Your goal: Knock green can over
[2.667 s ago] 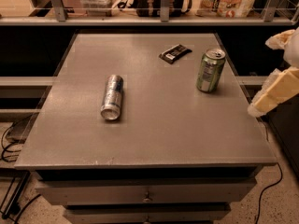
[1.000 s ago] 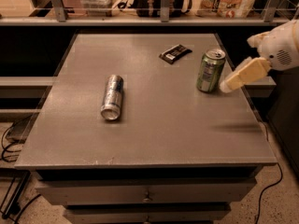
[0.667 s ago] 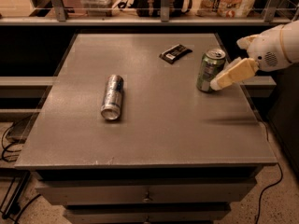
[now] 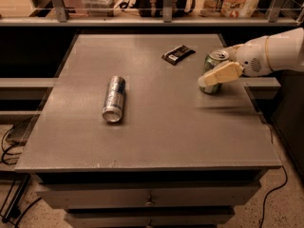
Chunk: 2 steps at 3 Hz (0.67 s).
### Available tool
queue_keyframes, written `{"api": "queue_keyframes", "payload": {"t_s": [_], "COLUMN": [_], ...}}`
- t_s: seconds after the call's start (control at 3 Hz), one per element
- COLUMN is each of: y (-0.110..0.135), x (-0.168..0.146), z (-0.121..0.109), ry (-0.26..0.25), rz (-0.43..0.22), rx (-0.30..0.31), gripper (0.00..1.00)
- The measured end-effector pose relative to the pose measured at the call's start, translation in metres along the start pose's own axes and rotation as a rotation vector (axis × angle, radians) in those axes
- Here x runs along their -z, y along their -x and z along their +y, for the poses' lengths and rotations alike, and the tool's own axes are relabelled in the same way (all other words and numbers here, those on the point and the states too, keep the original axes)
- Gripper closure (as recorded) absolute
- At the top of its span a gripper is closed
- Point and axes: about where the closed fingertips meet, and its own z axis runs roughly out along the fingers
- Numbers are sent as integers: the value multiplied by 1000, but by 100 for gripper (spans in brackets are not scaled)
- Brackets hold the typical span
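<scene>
- The gripper [image 4: 212, 77] has slid further toward 9 o'clock and now lies across the front of the green can [image 4: 216, 59], touching it.
- The green can stands roughly upright at 2 o'clock on the table [image 4: 156, 141].
- The gripper is apart and closing.
- A silver-and-blue can [image 4: 114, 99] lies on its side toward 9 o'clock.
- A dark packet [image 4: 178, 54] lies at 1 o'clock.
</scene>
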Motion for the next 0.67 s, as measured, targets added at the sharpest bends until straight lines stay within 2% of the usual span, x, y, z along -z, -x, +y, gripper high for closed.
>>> {"api": "queue_keyframes", "payload": {"t_s": [0.33, 0.67], "y": [1, 12], "x": [-9, -11], "z": [-1, 2], "ry": [10, -7], "rz": [-26, -16], "rx": [-26, -5], "gripper": [41, 65]}}
